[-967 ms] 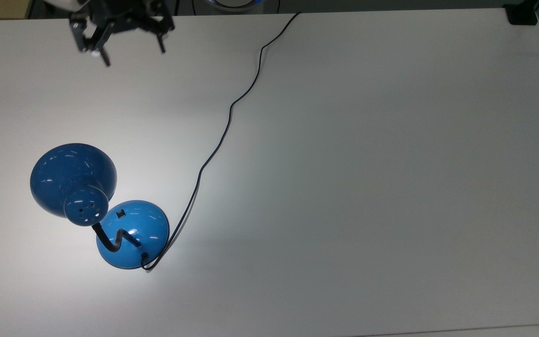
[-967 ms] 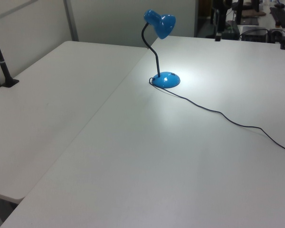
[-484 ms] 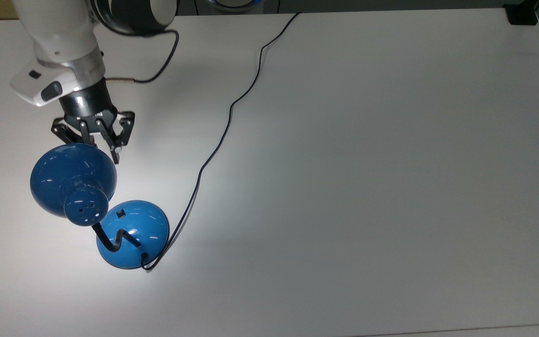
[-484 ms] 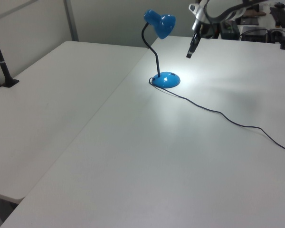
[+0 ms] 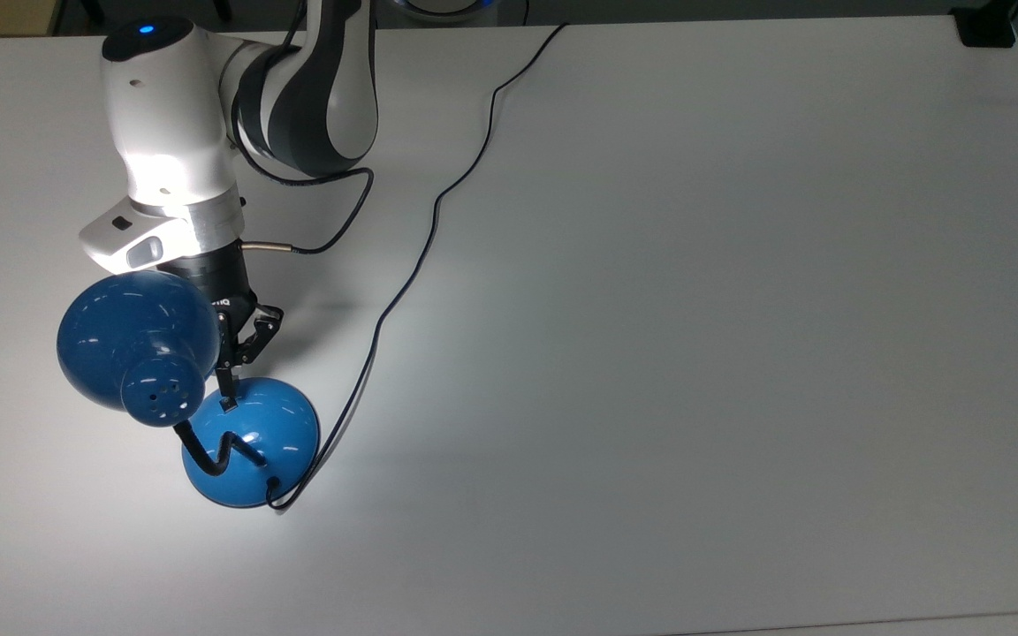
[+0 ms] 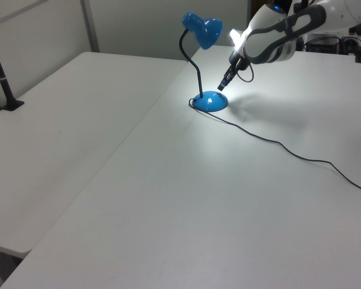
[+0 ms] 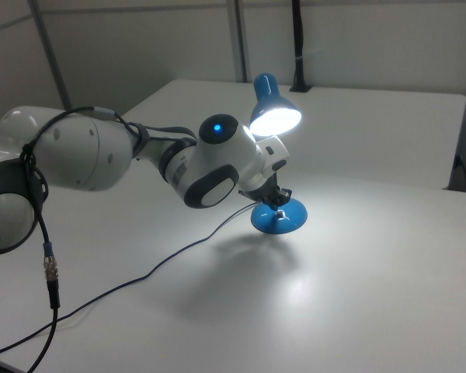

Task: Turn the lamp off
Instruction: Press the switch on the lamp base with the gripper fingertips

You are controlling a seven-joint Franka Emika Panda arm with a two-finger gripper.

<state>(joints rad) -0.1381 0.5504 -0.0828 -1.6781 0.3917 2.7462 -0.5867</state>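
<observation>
Because the small black switch (image 5: 228,405) sits on the round domed base (image 5: 253,442), the arm's black two-finger gripper (image 5: 228,382) is lowered there, fingertips drawn together as 1 poker. Near the white table's (image 5: 695,353) left edge in the top view, the glossy blue desk lamp (image 7: 275,155) stands upright, its lit shade (image 7: 276,115) aimed downward

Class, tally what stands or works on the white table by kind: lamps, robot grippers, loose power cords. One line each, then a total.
Lamps: 1, the blue lamp, lit
Robot grippers: 1, the gripper at the switch on the lamp's base
Power cords: 1, the lamp's black cord
Total: 3
</observation>
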